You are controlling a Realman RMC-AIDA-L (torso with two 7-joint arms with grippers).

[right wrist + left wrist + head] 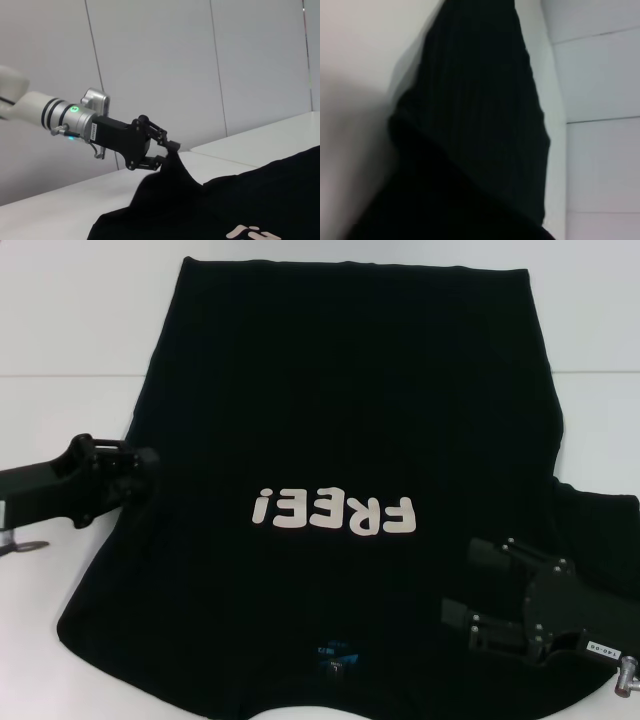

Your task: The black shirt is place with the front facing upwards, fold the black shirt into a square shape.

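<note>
The black shirt lies front up on the white table, its off-white "FREE!" print toward me and the blue neck label at the near edge. My left gripper is at the shirt's left edge. In the right wrist view it is shut on a pinch of that edge, raised into a small peak above the table. My right gripper hovers over the shirt's near right part with its fingers spread apart. The left wrist view shows black cloth close up.
A sleeve spreads out at the right, behind my right gripper. White table shows to the left and far right of the shirt. A pale panelled wall stands behind the table.
</note>
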